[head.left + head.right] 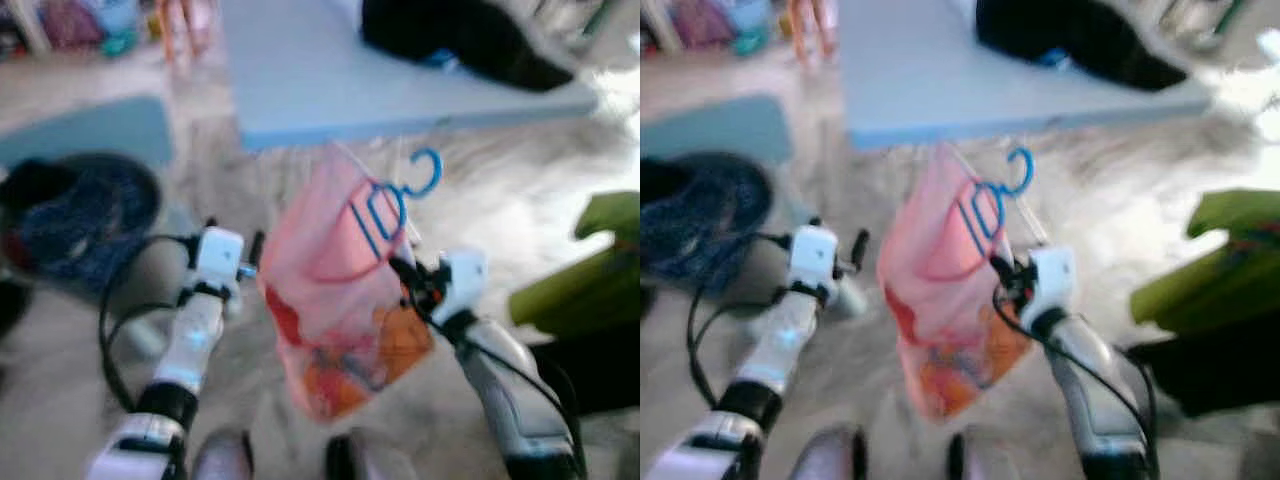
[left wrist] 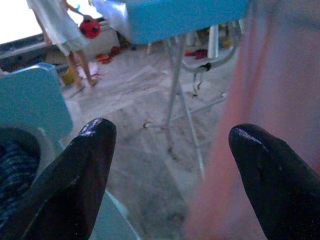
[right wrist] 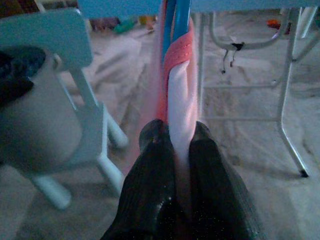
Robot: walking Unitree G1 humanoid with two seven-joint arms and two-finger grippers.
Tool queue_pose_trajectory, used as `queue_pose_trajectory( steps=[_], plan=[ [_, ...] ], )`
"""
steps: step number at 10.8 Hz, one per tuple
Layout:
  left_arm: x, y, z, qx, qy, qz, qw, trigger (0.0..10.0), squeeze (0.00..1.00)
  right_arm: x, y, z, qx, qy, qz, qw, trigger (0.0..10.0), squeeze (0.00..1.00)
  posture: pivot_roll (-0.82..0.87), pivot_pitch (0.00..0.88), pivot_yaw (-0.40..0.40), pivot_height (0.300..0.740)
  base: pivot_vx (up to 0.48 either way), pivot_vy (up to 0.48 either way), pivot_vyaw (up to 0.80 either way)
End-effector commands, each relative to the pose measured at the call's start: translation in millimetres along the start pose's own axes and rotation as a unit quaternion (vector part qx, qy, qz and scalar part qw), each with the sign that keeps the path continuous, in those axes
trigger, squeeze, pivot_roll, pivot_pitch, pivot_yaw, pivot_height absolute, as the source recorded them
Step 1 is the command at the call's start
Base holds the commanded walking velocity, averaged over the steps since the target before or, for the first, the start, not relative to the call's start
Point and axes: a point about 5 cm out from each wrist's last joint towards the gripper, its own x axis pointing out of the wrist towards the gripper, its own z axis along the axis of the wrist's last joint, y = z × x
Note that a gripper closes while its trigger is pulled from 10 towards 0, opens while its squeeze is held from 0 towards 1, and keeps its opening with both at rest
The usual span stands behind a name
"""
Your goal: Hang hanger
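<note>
So the right gripper (image 3: 172,137) is pinched tight on the pink garment (image 1: 335,290) and, going by the right wrist view, on the blue hanger (image 1: 385,215) running inside it. The whole thing is held up in front of the robot, dead centre in the head views. The hanger's long axis runs up and away from the fingers towards about 12 o'clock, tipped a bit to 1, with the hook (image 1: 425,172) at the far top end, just short of the near edge of the table (image 1: 330,70). The garment droops to 6 o'clock below the grip.

The left gripper (image 2: 172,165) has its fingers spread wide with nothing between them, sitting at 9 o'clock from the garment, just beside the cloth.

My guess: the right arm does the hanging, since it already has the load, and the hook has to lead. I can't make out a rail anywhere, everything's blurry.

Count: one hanger, one pink garment, two grippers, one table, one dark basket (image 1: 75,215) off at 9 o'clock.
</note>
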Motion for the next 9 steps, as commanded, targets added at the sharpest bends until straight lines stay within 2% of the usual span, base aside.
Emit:
queue_pose_trajectory(
  steps=[1,2,3,4,5,7,9],
  plan=[
    [-7.3,3.0,-12,0.003,0.022,0.008,1.000,10.0,0.00,-1.0,2.4,1,-0.006,0.000,0.012,1.000,10.0,0.00,0.00,0.179,-0.080,0.740,0.000,0.000,0.00],
    [-7.3,3.8,-17,0.013,0.044,0.002,0.999,10.0,0.00,-5.8,8.9,-4,-0.026,0.031,0.069,0.997,10.0,0.00,0.00,0.182,-0.080,0.740,0.000,0.000,0.00],
    [-6.3,2.0,-17,0.014,0.046,-0.005,0.999,10.0,0.00,-8.3,12.4,-2,-0.016,0.032,0.092,0.995,10.0,0.00,0.00,0.184,-0.080,0.740,0.000,0.000,0.00],
    [-0.3,-7.4,-12,0.016,0.038,-0.024,0.999,10.0,0.00,-22.7,27.2,10,-0.020,0.044,0.209,0.977,10.0,0.00,-0.01,0.183,-0.080,0.740,0.000,0.000,0.00],
    [2.6,-11.0,-9,0.013,0.035,-0.027,0.999,10.0,0.00,-25.0,28.4,16,-0.015,0.041,0.229,0.972,10.0,0.00,-0.02,0.181,-0.081,0.740,0.000,0.000,0.00],
    [13.0,-24.9,1,0.007,0.024,-0.033,0.999,10.0,0.00,-17.7,29.7,32,-0.007,0.017,0.231,0.973,10.0,0.00,-0.02,0.180,-0.079,0.740,0.000,0.000,0.00],
    [19.5,-36.5,10,0.001,0.016,-0.044,0.999,10.0,0.00,-10.1,40.2,44,0.004,-0.022,0.227,0.974,10.0,0.00,-0.02,0.177,-0.077,0.740,0.000,0.000,0.00]
  ],
)
